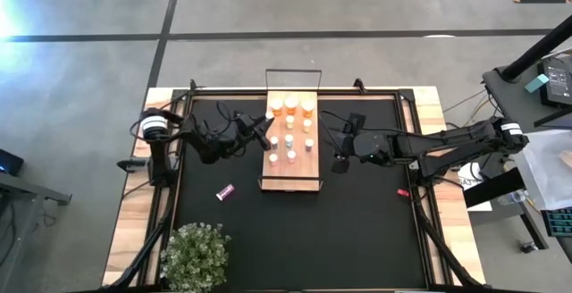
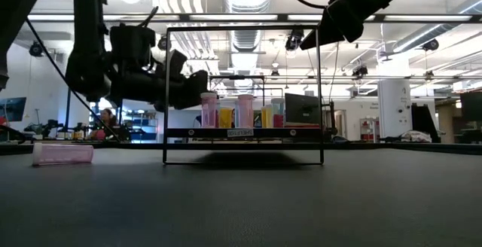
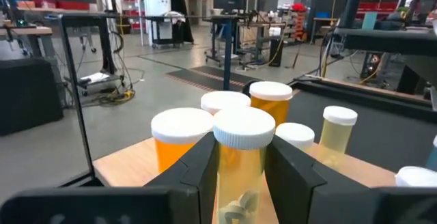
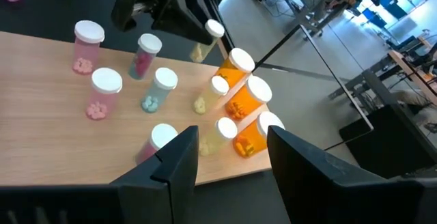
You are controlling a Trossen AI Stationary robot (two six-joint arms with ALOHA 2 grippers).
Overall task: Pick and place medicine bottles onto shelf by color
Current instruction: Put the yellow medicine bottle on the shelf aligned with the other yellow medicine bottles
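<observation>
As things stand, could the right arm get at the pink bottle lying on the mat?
Probably not easily. The pink bottle lies beyond the shelf, on the left arm's side, and the right gripper hangs empty on the opposite side, so the shelf and its bottles stand between them.

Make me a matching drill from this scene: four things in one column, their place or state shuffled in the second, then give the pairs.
1. left gripper
2. right gripper
3. pink bottle
4. shelf

A. lies on its side on the black mat
B. shut on a yellowish bottle
C. holds nothing, fingers apart
D. carries standing bottles

Pairs: 1-B, 2-C, 3-A, 4-D
</observation>
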